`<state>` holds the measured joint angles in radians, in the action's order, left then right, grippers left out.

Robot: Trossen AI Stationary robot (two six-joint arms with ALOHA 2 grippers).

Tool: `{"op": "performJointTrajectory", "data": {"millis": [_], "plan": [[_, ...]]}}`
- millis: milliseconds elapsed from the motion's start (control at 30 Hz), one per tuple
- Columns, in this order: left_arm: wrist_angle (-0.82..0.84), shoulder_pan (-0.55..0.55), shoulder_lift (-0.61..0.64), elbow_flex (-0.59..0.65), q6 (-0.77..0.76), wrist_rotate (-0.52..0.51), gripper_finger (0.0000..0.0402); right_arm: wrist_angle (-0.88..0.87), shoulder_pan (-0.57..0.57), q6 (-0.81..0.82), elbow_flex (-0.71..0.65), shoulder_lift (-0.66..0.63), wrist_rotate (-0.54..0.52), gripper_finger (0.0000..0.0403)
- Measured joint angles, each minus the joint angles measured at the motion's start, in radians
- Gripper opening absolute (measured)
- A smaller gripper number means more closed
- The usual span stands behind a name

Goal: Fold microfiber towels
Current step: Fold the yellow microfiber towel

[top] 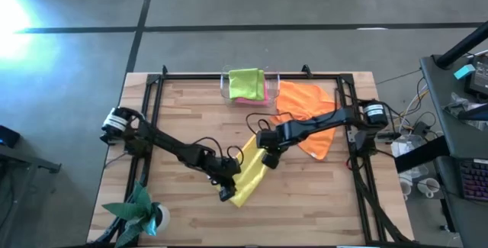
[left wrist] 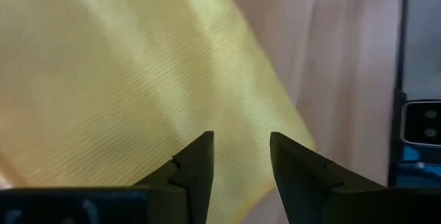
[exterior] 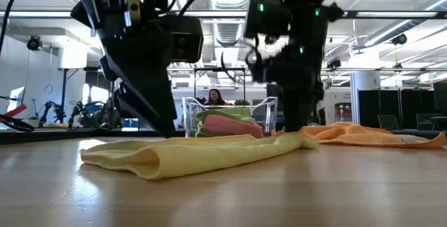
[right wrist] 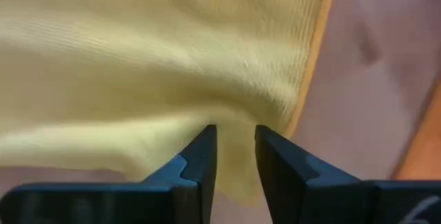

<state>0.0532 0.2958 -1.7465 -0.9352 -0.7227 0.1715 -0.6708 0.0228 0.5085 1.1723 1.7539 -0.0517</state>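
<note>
Overhead, the yellow towel (top: 252, 172) lies near the middle of the wooden table (top: 305, 210) as a long narrow strip, its long axis slanting from near-left to far-right. The left gripper (top: 226, 192) sits at the strip's near-left end and the right gripper (top: 269, 159) at its far-right end. An orange towel (top: 305, 103) is spread flat on the far right, partly under the right arm, and a lime green towel (top: 245, 82) lies folded over a pink towel (top: 255, 101) in the clear tray (top: 226, 86) at the far edge. A green plant-like object (top: 141, 211) stands at the near-left corner. No writing can be read anywhere. From table height, the yellow towel (exterior: 188, 154) runs across the picture as a low folded roll, both grippers coming down onto it; the tray (exterior: 269, 112) stands behind with green and pink cloth inside, the orange towel (exterior: 377, 135) to the right, and a person (exterior: 215, 98) shows far behind. In the left wrist view, the left fingers (left wrist: 196, 165) stand spread with a clear gap, over the yellow cloth's edge; whether they pinch it I cannot tell. In the right wrist view, the right fingers (right wrist: 201, 156) stand apart with a gap over the yellow towel (right wrist: 138, 65).
</note>
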Motion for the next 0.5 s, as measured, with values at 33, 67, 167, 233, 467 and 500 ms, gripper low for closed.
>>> {"op": "performJointTrajectory", "data": {"millis": [33,67,167,233,467,500], "plan": [[-0.001,-0.001,0.003,0.000,0.001,0.000,0.0127,-0.009,0.003,-0.013,0.009,-0.012,-0.011,0.0092],[0.003,-0.002,0.007,0.001,0.001,-0.003,0.0127,-0.030,0.005,-0.024,0.018,-0.026,-0.020,0.0092],[0.010,-0.004,0.017,0.002,0.003,-0.033,0.0127,-0.071,0.016,-0.015,0.033,-0.056,-0.034,0.0092],[0.009,-0.008,0.026,0.002,0.005,-0.061,0.0127,-0.064,0.033,0.025,0.038,-0.074,-0.026,0.0092],[0.150,-0.019,0.087,-0.011,0.055,-0.106,0.0127,0.060,0.171,0.190,0.060,-0.092,0.051,0.0092],[0.199,-0.019,0.104,-0.016,0.066,-0.126,0.0127,0.091,0.192,0.214,0.060,-0.092,0.052,0.0092]]}}
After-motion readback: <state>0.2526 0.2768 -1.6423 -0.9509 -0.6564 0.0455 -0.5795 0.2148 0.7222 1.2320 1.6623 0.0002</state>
